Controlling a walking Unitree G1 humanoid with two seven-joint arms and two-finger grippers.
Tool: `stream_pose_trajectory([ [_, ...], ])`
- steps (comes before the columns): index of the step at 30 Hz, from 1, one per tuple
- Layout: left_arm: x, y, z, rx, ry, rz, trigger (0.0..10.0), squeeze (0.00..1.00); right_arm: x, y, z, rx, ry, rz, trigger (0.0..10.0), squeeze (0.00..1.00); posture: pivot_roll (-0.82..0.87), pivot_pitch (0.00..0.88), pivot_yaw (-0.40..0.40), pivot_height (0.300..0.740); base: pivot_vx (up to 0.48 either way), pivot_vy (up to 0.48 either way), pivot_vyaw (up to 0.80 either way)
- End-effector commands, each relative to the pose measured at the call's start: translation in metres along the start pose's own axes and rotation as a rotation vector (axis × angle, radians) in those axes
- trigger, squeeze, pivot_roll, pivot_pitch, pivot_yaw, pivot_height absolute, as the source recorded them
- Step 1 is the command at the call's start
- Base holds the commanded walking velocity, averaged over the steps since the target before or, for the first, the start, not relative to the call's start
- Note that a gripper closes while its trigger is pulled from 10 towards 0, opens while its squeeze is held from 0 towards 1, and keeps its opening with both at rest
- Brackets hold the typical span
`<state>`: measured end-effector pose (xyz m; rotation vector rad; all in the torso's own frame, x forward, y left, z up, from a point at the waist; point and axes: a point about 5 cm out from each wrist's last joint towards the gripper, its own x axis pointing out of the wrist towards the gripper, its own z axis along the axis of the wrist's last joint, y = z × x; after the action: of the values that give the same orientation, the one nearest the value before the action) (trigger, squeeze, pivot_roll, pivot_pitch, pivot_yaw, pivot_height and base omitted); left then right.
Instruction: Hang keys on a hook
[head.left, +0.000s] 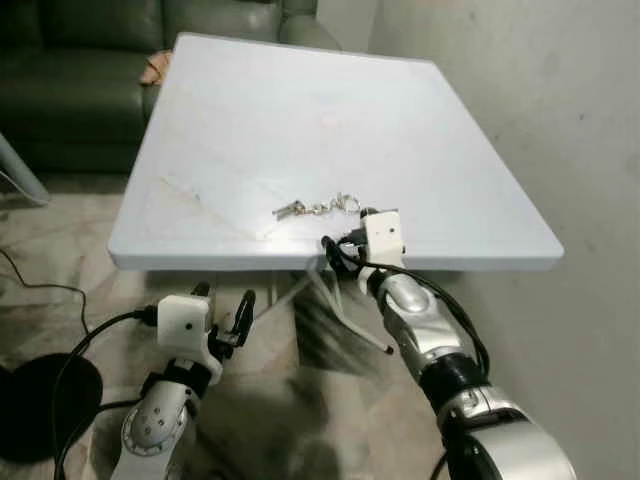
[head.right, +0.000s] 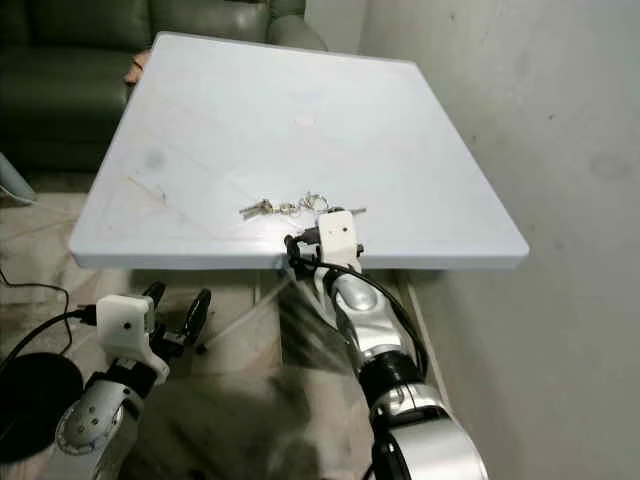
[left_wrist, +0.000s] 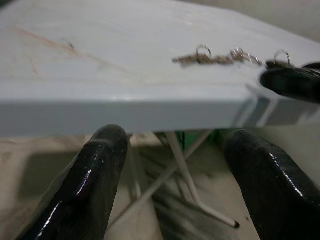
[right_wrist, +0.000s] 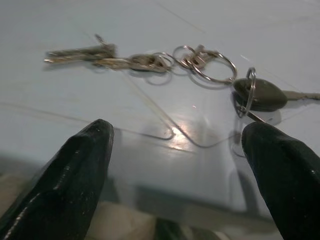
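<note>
A bunch of silver keys (head.left: 315, 207) on linked rings lies flat on the white table (head.left: 300, 120), close to its front edge. One key has a black head (right_wrist: 260, 94). My right gripper (right_wrist: 180, 130) is open at the table's front edge, just short of the keys, its two black fingers (right_wrist: 75, 170) spread wide with nothing between them. My left gripper (head.left: 225, 300) is open too and is held further back, short of the front edge and to the left of the keys. From the left wrist the keys (left_wrist: 215, 56) appear on the tabletop above its fingers (left_wrist: 95, 170).
A dark green sofa (head.left: 80, 60) stands behind the table at the left. A plain wall (head.left: 560, 120) runs along the right side. White folding legs (head.left: 340, 310) cross under the table. A black round base (head.left: 40, 400) and a cable lie on the floor at left.
</note>
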<state>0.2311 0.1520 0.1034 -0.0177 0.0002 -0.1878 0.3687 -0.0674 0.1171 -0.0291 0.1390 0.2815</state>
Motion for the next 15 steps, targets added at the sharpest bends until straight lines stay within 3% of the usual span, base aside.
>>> stream_pose_trajectory([
  [1, -0.004, -0.002, 0.001, 0.004, 0.009, 0.001, 10.0, 0.0, 0.002, -0.003, 0.003, -0.001, 0.005, -0.042, 10.0, 0.0, 0.02, 0.226, -0.143, 0.74, 0.0, 0.0, 0.0],
  [15, -0.016, -0.004, 0.001, -0.005, 0.054, 0.025, 10.0, 0.0, 0.01, -0.008, 0.022, 0.065, -0.066, -0.115, 10.0, 0.0, 0.05, 0.245, -0.145, 0.74, 0.0, 0.0, 0.0],
])
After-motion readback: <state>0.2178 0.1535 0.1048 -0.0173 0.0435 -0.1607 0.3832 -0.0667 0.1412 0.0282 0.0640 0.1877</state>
